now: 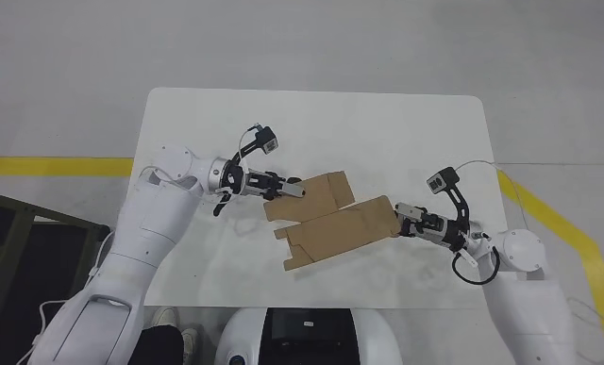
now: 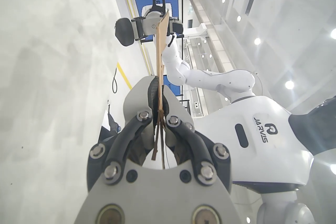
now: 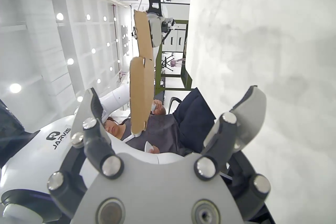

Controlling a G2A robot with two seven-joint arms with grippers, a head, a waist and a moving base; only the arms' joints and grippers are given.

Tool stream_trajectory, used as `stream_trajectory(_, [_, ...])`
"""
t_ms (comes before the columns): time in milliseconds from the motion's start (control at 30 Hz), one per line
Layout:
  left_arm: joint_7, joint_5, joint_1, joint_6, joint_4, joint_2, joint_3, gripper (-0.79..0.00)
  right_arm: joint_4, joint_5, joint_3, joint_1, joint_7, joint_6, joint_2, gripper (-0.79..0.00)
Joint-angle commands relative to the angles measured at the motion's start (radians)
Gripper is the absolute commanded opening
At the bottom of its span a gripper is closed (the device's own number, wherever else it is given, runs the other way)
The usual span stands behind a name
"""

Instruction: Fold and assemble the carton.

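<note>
Pinching the flattened carton (image 1: 326, 223) near frame centre, the left gripper (image 1: 293, 189) is closed; the right gripper (image 1: 400, 215) gapes wide at its right end.

The carton (image 1: 326, 219) is seen in plain brown, the surface (image 1: 377, 129) in white, the floor (image 1: 283, 35) in pale grey crossed by a yellow stripe (image 1: 57, 165), and the left hand (image 2: 158, 96) in grey with black pads.
</note>
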Motion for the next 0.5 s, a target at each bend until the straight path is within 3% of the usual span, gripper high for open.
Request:
stream_trajectory(0, [0.000,0.000,0.000,0.000,0.000,0.000,0.000,-0.785,0.000,0.000,0.000,0.000,0.000,0.000,0.000,0.000])
stream_trajectory(133, [0.018,0.061,0.019,0.010,-0.048,0.007,0.008,-0.785,-0.019,-0.008,-0.024,0.005,0.048,-0.019,0.003,0.000])
stream_trajectory(467, [0.000,0.032,0.012,0.014,-0.090,0.024,0.061,-0.785,0.128,0.097,-0.090,0.103,0.233,-0.107,0.006,0.000])
